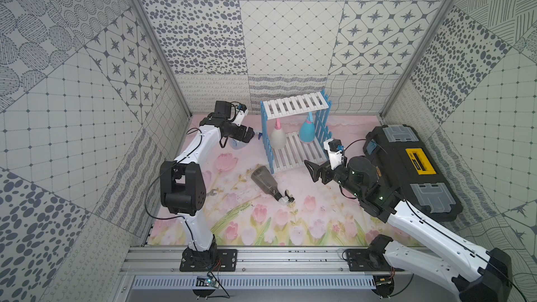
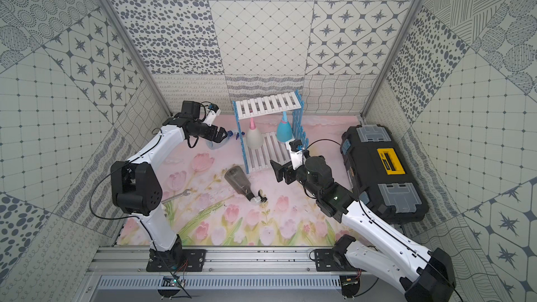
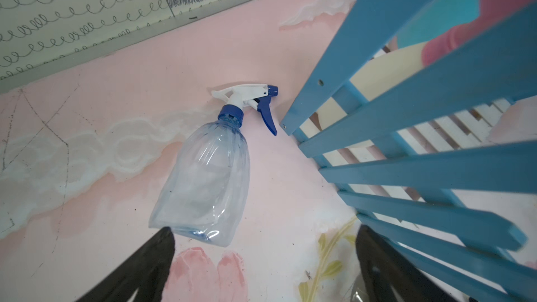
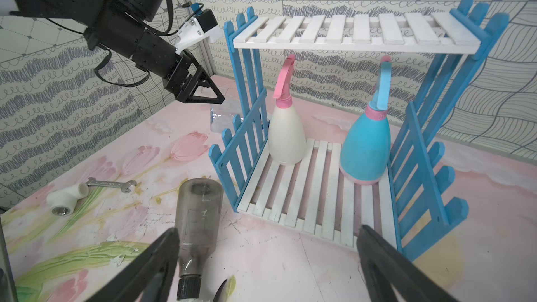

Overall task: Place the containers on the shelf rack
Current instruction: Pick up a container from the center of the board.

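Your left arm (image 1: 199, 143) and right arm (image 1: 436, 236) wear white shells dotted with small screws between chunky black joint housings. Thin black cables (image 1: 146, 199) loop alongside. White camera brackets (image 1: 334, 153) with blue plugs sit at the wrists. The right gripper (image 4: 268, 228) has black tapering fingers (image 4: 151, 257).

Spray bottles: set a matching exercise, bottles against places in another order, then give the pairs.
1. milky white cone spray bottle with pink trigger
2. opaque light-blue cone spray bottle
3. smoky dark-grey see-through spray bottle
4. clear bluish rounded spray bottle

A. lying on the pink floral mat outside the white-slatted, blue-sided rack, ahead of the left end effector
B. upright on the lower shelf, towards the black, yellow-handled toolbox
C. lying on the mat before the rack's front
D. upright on the lower shelf, towards the left arm

Pairs: 1-D, 2-B, 3-C, 4-A
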Robot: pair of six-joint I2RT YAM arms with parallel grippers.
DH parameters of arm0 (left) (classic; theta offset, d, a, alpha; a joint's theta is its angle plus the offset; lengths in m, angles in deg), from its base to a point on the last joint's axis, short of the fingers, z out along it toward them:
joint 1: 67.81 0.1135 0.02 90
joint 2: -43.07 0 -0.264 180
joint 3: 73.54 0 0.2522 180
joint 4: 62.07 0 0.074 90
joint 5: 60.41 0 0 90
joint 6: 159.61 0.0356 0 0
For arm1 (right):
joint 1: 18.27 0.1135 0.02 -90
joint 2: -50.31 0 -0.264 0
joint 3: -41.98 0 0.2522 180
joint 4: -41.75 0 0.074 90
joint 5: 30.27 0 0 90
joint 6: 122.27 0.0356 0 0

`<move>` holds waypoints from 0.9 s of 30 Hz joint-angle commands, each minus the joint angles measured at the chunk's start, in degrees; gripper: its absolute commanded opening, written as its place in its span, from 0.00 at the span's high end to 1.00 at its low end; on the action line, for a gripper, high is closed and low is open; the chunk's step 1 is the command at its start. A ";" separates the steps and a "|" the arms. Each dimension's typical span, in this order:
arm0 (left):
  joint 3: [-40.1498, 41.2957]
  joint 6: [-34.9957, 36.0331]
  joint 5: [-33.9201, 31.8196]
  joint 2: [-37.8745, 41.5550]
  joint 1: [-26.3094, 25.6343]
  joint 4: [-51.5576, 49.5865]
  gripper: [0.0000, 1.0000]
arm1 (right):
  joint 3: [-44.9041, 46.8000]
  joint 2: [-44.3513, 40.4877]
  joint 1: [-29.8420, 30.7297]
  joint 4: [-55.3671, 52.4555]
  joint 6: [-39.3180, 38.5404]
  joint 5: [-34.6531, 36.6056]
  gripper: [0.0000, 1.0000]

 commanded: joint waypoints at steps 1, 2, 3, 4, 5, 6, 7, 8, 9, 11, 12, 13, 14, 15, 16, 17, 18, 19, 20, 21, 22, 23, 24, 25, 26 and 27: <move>-6.14 4.94 -3.33 -7.29 0.58 -5.50 0.01 | 0.72 -1.95 -0.23 -0.17 2.42 -0.61 0.03; -7.08 5.05 -4.47 -8.71 0.56 -5.38 0.01 | 0.73 -2.15 -0.18 -0.61 2.56 -0.69 0.03; -8.34 5.10 -5.84 -10.00 0.57 -5.06 0.01 | 0.74 -2.24 -0.15 -1.05 2.73 -0.83 0.03; -9.15 5.17 -7.02 -11.20 0.58 -4.62 0.01 | 0.66 -2.32 -0.18 -1.34 2.82 -0.99 0.03; -9.87 5.62 -7.66 -12.33 0.54 -4.18 0.01 | 0.58 -2.36 -0.15 -1.63 3.03 -1.24 0.03; -10.60 5.91 -8.26 -13.35 0.52 -3.78 0.01 | 0.44 -2.39 -0.17 -1.83 3.14 -1.58 0.03; -11.36 6.25 -8.59 -14.26 0.59 -3.60 0.01 | 0.35 -2.40 -0.21 -2.08 3.31 -1.93 0.03; -12.05 6.50 -8.69 -15.23 0.53 -3.57 0.01 | 0.26 -2.35 -0.23 -2.30 3.42 -2.26 0.03; -12.66 6.73 -8.76 -16.12 0.61 -3.63 0.01 | 0.29 -2.40 -0.19 -2.44 3.55 -2.36 0.03; -13.54 7.20 -8.21 -17.57 0.62 -4.16 0.01 | 0.36 -2.40 -0.16 -2.85 3.80 -2.38 0.03; -13.64 7.27 -7.49 -18.11 0.68 -4.37 0.01 | 0.43 -2.45 -0.22 -2.96 3.90 -2.38 0.03; -13.56 7.66 -6.76 -18.57 0.59 -4.51 0.01 | 0.51 -2.54 -0.18 -3.09 3.93 -2.34 0.03; -13.47 7.86 -6.44 -18.91 0.59 -4.84 0.01 | 0.62 -2.58 -0.21 -3.22 3.94 -2.25 0.03; -13.45 8.03 -6.70 -19.32 0.61 -5.10 0.01 | 0.64 -2.68 -0.21 -3.36 3.94 -2.17 0.03; -13.50 8.18 -7.11 -19.63 0.61 -5.26 0.01 | 0.69 -2.72 -0.23 -3.49 3.94 -2.06 0.03; -13.46 8.61 -7.46 -19.96 0.56 -5.59 0.01 | 0.65 -2.74 -0.21 -3.54 3.94 -2.03 0.03; -13.45 8.81 -7.82 -20.13 0.63 -5.74 0.01 | 0.65 -2.74 -0.19 -3.54 4.03 -2.10 0.03; -13.45 9.10 -8.25 -20.18 0.56 -5.88 0.01 | 0.65 -2.75 -0.22 -3.54 4.03 -2.07 0.03; -13.41 9.43 -8.49 -20.29 0.59 -6.08 0.01 | 0.65 -2.56 -0.23 -3.57 4.03 -2.11 0.03; -13.30 9.93 -8.75 -20.28 0.64 -6.24 0.01 | 0.65 -2.48 -0.23 -3.55 4.09 -2.11 0.03; -13.07 10.32 -8.96 -20.33 0.69 -6.33 0.01 | 0.75 -2.41 -0.22 -3.54 4.11 -2.04 0.03; -12.88 10.58 -9.18 -20.30 0.63 -6.37 0.01 | 0.74 -2.32 -0.21 -3.50 4.14 -1.98 0.03; -12.79 10.66 -9.36 -20.32 0.64 -6.44 0.01 | 0.80 -2.36 -0.16 -3.54 4.12 -1.90 0.03; -12.68 10.82 -9.33 -20.36 0.68 -6.46 0.01 | 0.82 -2.28 -0.17 -3.54 4.15 -1.79 0.03; -12.60 10.98 -9.11 -20.29 0.60 -6.52 0.01 | 0.82 -2.24 -0.22 -3.54 4.17 -1.65 0.03; -12.46 11.05 -8.87 -20.38 0.64 -6.48 0.02 | 0.87 -2.28 -0.21 -3.54 4.12 -1.53 0.03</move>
